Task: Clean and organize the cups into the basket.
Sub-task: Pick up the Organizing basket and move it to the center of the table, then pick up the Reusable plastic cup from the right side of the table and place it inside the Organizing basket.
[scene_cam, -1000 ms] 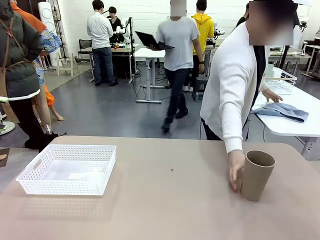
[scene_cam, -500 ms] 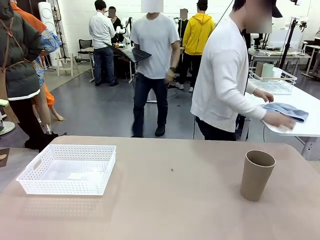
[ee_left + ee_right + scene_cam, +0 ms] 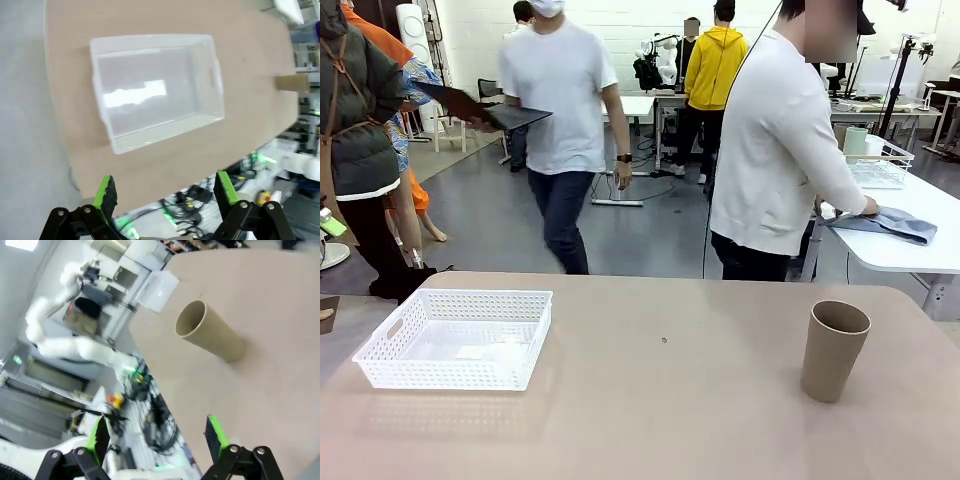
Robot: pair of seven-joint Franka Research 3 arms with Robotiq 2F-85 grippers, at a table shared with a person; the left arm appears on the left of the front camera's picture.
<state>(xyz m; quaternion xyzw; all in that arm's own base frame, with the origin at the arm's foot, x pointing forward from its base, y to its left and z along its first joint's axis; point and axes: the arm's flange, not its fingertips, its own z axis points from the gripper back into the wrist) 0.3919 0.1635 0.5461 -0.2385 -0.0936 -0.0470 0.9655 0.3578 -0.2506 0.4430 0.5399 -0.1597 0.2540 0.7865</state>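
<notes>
The person (image 3: 775, 150) has let go and turned away! A second ago a hand was steadying the cup (image 3: 834, 350); now it stands upright and alone at four o'clock on the surface (image 3: 660, 410), mouth up. The basket (image 3: 440, 372) waits at eight o'clock, well apart and with nothing in it. That looks like the handover done, so I'd say the cup is the robot's to fetch.

The right claw (image 3: 156, 432) hangs spread wide and empty, with the cup at one o'clock ahead of it. The left claw (image 3: 165, 187) is just as wide and holds nothing, the basket at twelve o'clock beyond its fingers.

At the far table the person leans over a blue-grey cloth (image 3: 890, 222), one hand tucked out of sight. Something pale green sits in a wire basket (image 3: 880, 165) at two o'clock, too small to call.
</notes>
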